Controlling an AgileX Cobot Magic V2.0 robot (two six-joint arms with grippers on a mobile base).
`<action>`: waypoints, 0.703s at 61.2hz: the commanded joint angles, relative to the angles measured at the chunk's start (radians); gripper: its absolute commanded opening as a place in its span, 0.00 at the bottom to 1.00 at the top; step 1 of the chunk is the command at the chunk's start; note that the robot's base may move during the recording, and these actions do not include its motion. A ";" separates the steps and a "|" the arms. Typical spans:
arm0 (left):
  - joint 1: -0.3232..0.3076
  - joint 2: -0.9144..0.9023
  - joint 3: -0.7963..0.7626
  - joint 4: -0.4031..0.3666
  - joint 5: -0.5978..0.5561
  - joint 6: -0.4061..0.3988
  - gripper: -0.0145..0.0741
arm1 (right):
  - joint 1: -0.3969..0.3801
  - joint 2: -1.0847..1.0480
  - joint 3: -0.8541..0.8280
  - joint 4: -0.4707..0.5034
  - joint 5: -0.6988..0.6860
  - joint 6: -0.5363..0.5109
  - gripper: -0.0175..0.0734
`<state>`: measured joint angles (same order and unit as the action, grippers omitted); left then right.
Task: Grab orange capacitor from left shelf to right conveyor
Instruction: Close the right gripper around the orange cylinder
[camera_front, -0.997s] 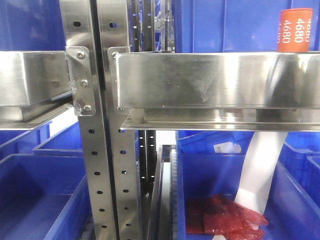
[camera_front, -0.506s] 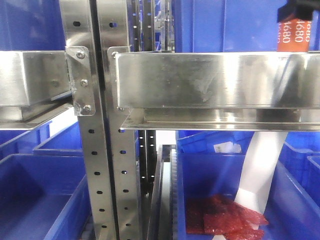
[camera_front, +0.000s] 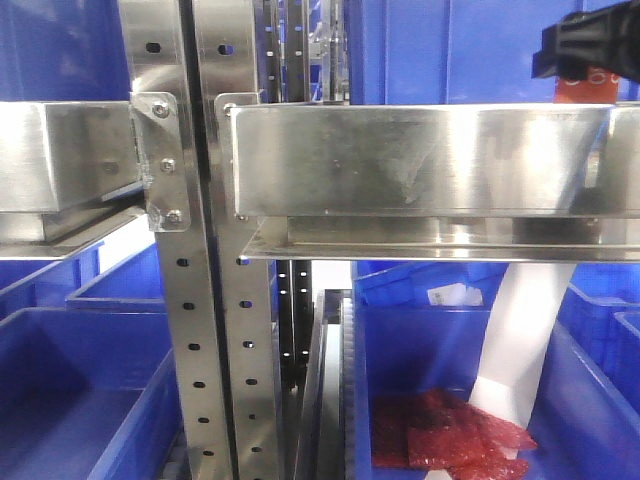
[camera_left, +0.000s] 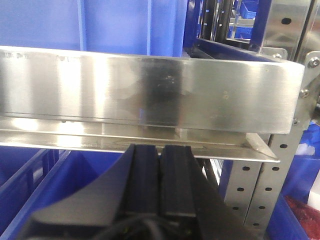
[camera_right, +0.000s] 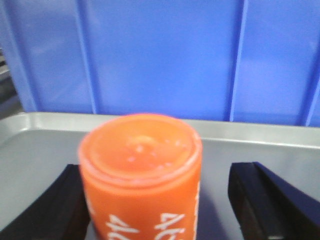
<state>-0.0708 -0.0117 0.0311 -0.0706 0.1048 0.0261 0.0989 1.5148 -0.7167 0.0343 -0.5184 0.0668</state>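
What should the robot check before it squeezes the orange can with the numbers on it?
1. Capacitor between the right end effector's fingers: ok.
2. Right end effector open: ok, a gap shows on one side.
3. Capacitor centred: not ok, it sits close to one finger.
4. Capacitor upright on the shelf: ok.
5. Left end effector out of the way: ok, shut, no capacitor in its view.
6. Conveyor free: cannot tell, not in view.
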 joint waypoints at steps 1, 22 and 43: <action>-0.001 -0.013 -0.003 -0.003 -0.084 -0.002 0.02 | -0.006 -0.022 -0.037 -0.001 -0.095 -0.001 0.85; -0.001 -0.013 -0.003 -0.003 -0.084 -0.002 0.02 | -0.006 -0.023 -0.037 -0.002 -0.103 -0.001 0.44; -0.001 -0.013 -0.003 -0.003 -0.084 -0.002 0.02 | -0.006 -0.207 -0.037 -0.003 0.052 -0.001 0.40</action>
<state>-0.0708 -0.0117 0.0311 -0.0706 0.1048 0.0261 0.0968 1.4159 -0.7209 0.0343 -0.4450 0.0672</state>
